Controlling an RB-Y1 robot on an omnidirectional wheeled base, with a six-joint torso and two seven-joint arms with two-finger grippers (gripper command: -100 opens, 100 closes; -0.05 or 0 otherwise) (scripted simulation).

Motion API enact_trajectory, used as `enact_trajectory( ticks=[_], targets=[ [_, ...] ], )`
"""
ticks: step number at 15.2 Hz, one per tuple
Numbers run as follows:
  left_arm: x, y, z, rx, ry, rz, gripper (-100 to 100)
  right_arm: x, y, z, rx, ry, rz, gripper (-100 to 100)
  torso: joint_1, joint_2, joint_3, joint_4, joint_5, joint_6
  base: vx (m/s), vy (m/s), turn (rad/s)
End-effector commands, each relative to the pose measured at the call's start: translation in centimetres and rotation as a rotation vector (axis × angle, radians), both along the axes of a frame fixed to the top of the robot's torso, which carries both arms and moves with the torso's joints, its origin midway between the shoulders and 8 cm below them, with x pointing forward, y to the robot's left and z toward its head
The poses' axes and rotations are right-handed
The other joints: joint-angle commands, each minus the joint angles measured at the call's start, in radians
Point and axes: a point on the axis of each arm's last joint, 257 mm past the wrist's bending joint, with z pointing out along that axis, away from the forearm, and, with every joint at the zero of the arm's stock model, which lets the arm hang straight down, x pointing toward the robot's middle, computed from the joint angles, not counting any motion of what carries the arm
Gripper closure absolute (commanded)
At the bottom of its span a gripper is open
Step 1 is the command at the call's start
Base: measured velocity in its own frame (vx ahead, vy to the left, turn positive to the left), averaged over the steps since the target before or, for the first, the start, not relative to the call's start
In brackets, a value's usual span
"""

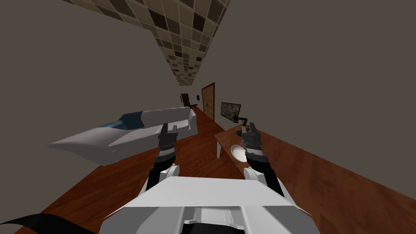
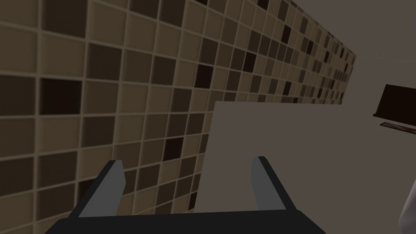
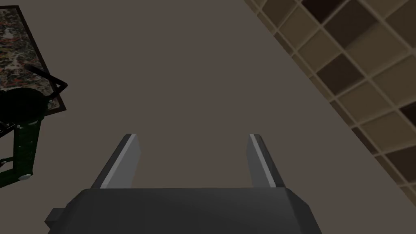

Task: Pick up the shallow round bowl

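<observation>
Right gripper (image 1: 248, 126) up close, fingers spread wide, nothing between them, raised over the brown table (image 1: 228, 138). The shallow white bowl (image 1: 238, 152) sits on that table's near edge, just beside the right forearm, untouched. Left gripper (image 1: 169, 126) is spread and empty too, in front of the grey-white sofa (image 1: 122, 136). A dark green lamp-like thing (image 1: 242, 119) stands at the table's far end.

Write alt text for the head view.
A white shallow bowl sits on a brown table at the robot's right, close by the right gripper, which is open and points upward. The left gripper, also open, is raised in front of a white sofa.
</observation>
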Motion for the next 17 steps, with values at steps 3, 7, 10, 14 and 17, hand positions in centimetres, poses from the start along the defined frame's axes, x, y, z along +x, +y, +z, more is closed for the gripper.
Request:
enact_trajectory(
  ticks=[3,7,10,14,17],
  targets=[
    [0.0,0.0,0.0,0.0,0.0,0.0,0,0.4,1.1,-0.9,-0.073,0.035,0.036,-100,0.003,0.001,0.001,0.0,0.001,0.0,-0.016,0.048,0.031],
    [0.0,0.0,0.0,0.0,0.0,0.0,0,0.8,2.4,-2.2,-0.149,0.081,0.069,-100,0.004,0.001,0.001,0.0,0.001,0.0,-0.014,0.057,0.046],
    [0.0,0.0,0.0,0.0,0.0,0.0,0,1.2,3.8,-4.1,-0.233,0.14,0.103,-100,0.003,0.001,0.0,0.0,0.001,0.0,-0.005,0.036,0.055],
    [0.0,0.0,0.0,0.0,0.0,0.0,0,1.6,5.2,-6.7,-0.335,0.211,0.139,-100,0.002,0.0,0.0,0.0,0.0,0.0,-0.001,0.03,0.067],
    [0.0,0.0,0.0,0.0,0.0,0.0,0,1.7,6.0,-8.2,-0.396,0.251,0.158,-100,0.001,0.0,0.0,0.0,0.0,0.0,0.005,0.019,0.08]
  ],
)
